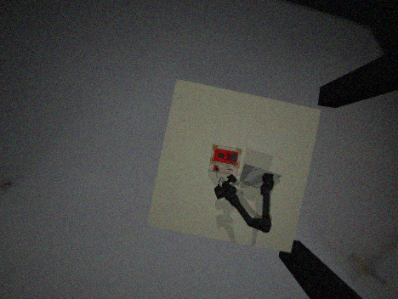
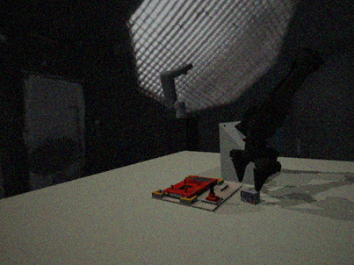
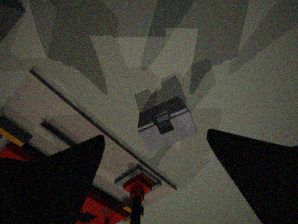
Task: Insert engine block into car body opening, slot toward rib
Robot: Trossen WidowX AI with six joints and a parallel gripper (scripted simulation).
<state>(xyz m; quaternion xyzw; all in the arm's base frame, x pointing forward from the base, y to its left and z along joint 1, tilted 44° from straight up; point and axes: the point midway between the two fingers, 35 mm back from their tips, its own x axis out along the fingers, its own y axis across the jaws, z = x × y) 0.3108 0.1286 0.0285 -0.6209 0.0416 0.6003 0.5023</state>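
Nearest, the hand stands spread, gripping nothing; ahead of its fingertips, the engine block sits on the counter. Grasping, seating and withdrawal remain. Just beside the block lies the board's edge (a red knob rises there); beyond is the car body. The side away from the board looks roomier.

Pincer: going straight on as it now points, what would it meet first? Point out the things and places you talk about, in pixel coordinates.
Probably the grey block (image 2: 249, 196) (image 3: 168, 116), ahead between the fingertips; depth is unclear, so it might touch the table (image 2: 117, 249) first.
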